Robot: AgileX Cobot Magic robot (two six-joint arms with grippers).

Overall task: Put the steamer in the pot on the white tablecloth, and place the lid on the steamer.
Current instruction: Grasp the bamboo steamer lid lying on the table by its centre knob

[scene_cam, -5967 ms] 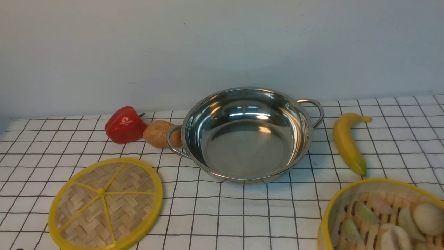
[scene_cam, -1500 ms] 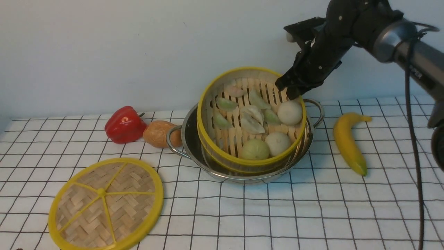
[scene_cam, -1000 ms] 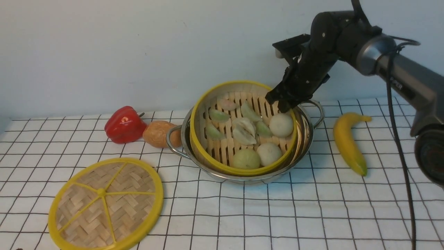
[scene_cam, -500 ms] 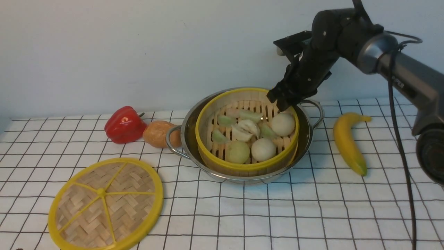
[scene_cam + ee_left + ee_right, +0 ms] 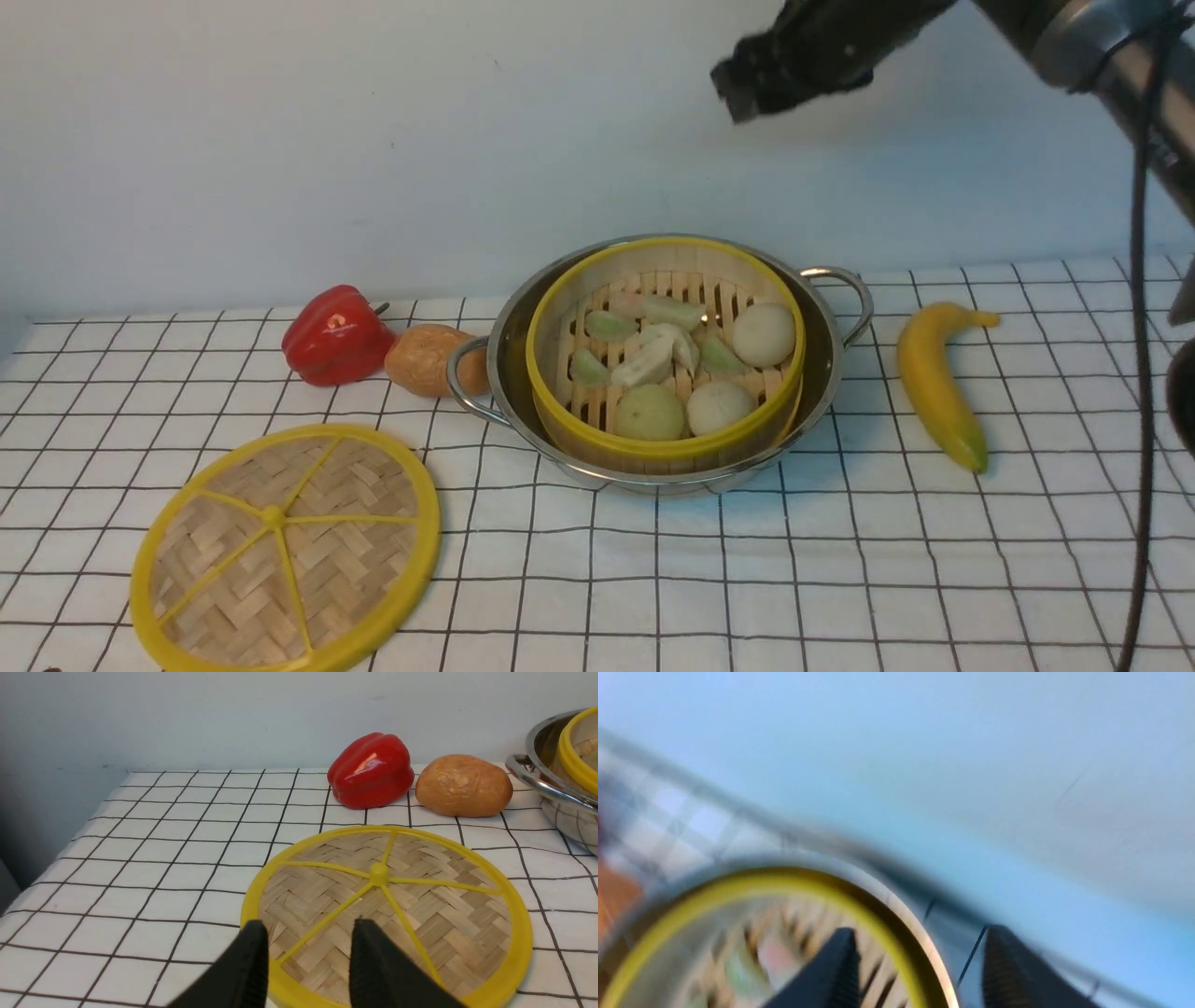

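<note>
The steamer (image 5: 665, 448) sits in the pot (image 5: 822, 373) — right gripper (image 5: 919, 933) and left gripper (image 5: 309, 926) both apart, empty — so next comes grabbing the lid (image 5: 283, 549), lower left.

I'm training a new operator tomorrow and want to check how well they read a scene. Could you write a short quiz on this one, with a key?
1. True or false: the steamer sits inside the pot.
2. Where is the lid?
A. On the steamer
B. Flat on the cloth, left of the pot
C. In a gripper
3. Fill in: the right gripper hangs over the pot, its jaws ____ and empty.

Key: 1 true; 2 B; 3 open.
</note>
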